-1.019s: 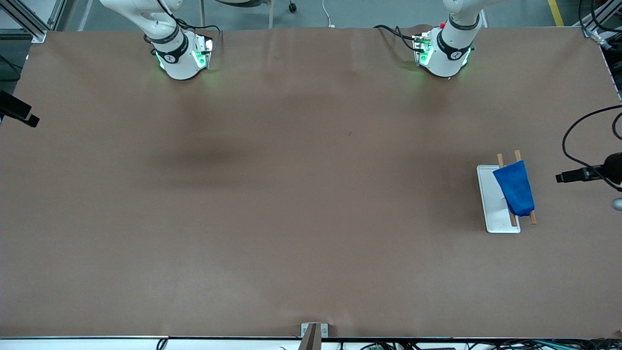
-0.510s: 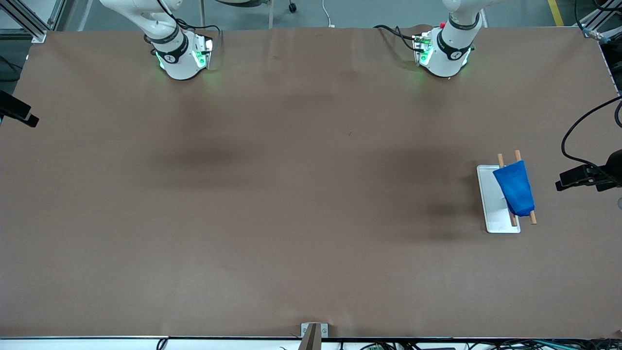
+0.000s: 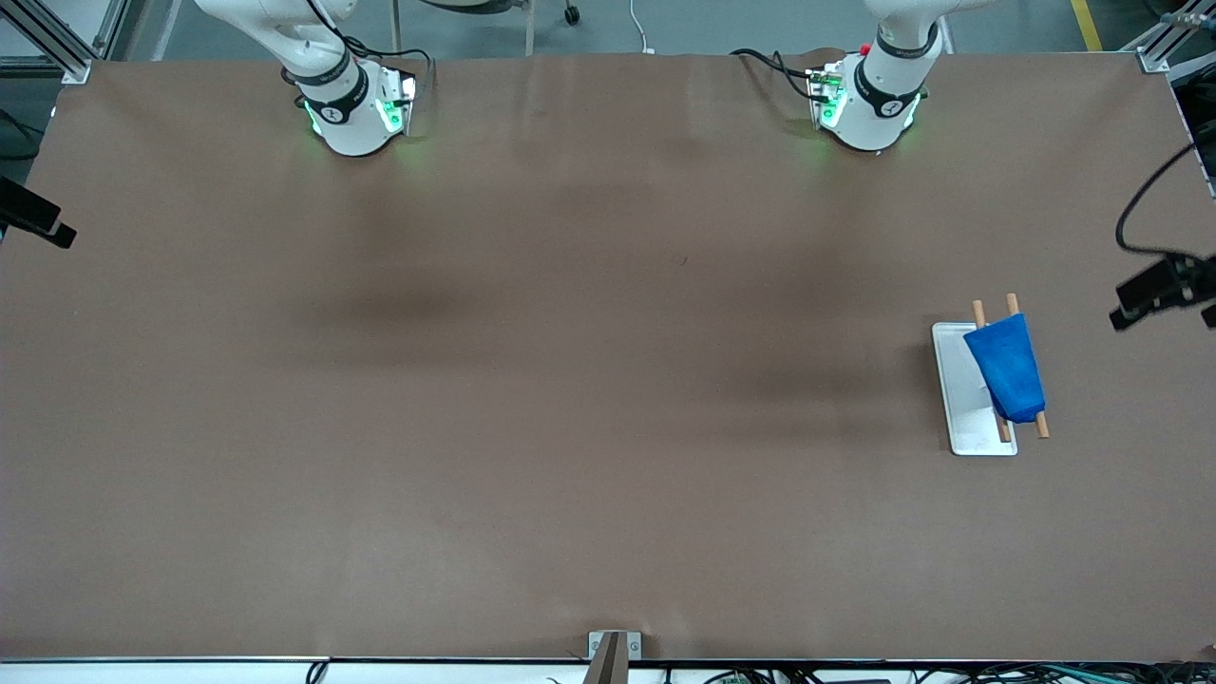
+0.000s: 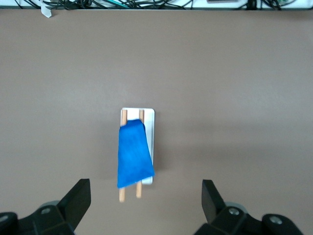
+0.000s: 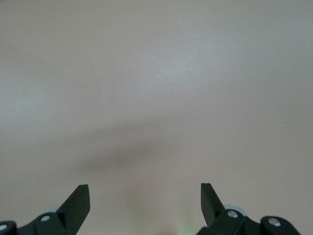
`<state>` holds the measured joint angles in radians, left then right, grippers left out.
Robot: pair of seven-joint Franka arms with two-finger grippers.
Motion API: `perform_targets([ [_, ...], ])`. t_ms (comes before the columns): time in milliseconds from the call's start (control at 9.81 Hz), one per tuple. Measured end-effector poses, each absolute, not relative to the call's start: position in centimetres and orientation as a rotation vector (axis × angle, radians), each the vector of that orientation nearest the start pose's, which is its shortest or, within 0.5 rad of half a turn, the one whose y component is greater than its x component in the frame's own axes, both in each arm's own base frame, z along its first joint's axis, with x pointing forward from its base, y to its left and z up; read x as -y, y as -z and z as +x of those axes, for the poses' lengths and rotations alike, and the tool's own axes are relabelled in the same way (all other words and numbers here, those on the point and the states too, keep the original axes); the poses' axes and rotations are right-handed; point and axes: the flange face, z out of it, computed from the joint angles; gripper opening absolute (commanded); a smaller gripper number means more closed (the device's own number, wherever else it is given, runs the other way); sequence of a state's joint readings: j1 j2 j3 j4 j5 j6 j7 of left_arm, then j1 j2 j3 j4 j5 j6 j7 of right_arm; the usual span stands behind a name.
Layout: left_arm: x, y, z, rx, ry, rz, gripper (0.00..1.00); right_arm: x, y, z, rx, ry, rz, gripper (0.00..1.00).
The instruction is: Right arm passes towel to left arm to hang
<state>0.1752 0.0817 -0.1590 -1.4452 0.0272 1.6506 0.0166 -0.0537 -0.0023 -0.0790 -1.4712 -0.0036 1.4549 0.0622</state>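
The royal-blue towel hangs draped over the two wooden rods of the white rack, at the left arm's end of the table. In the left wrist view the towel and the rack lie well below my left gripper, which is open, empty and high over the table. My right gripper is open and empty over bare brown table. Nothing touches the towel.
A black part of the left hand with its cable shows at the front view's edge near the rack. Another black part shows at the right arm's end. Cables run along the table's edge.
The black part of the left hand at the view's edge has moved toward the robots' bases, away from the rack. The towel and the rack have not moved.
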Motion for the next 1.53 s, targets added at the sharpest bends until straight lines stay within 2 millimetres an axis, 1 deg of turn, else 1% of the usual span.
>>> perform_targets([
  [102,-1.2,-65.6,57.8,-0.001,0.198,-3.113,0.98,7.3,-66.2,53.7,-0.308,-0.023,-3.129,1.00],
  [204,-0.9,-66.2,56.9,-0.006,0.197,-3.110,0.98,7.3,-66.2,53.7,-0.308,-0.024,-3.129,1.00],
  [408,-0.3,-65.9,55.5,-0.021,0.169,-3.108,0.99,7.3,-66.2,53.7,-0.308,-0.029,-3.129,1.00],
  [510,0.0,-65.5,55.3,-0.028,0.153,-3.109,0.98,7.4,-66.1,53.6,-0.307,-0.035,-3.129,1.00],
  [815,1.0,-64.2,55.6,-0.058,0.115,-3.112,0.98,7.4,-66.1,53.6,-0.303,-0.041,-3.129,1.00],
  [917,1.0,-64.0,55.7,-0.060,0.110,-3.112,0.98,7.4,-66.1,53.6,-0.303,-0.042,-3.129,1.00],
  [1121,0.9,-64.0,55.8,-0.063,0.112,-3.112,0.98,7.4,-66.1,53.6,-0.303,-0.043,-3.129,1.00],
  [1529,1.4,-63.8,56.3,-0.062,0.113,-3.157,0.99,7.5,-66.1,53.5,-0.304,-0.043,-3.129,1.00],
])
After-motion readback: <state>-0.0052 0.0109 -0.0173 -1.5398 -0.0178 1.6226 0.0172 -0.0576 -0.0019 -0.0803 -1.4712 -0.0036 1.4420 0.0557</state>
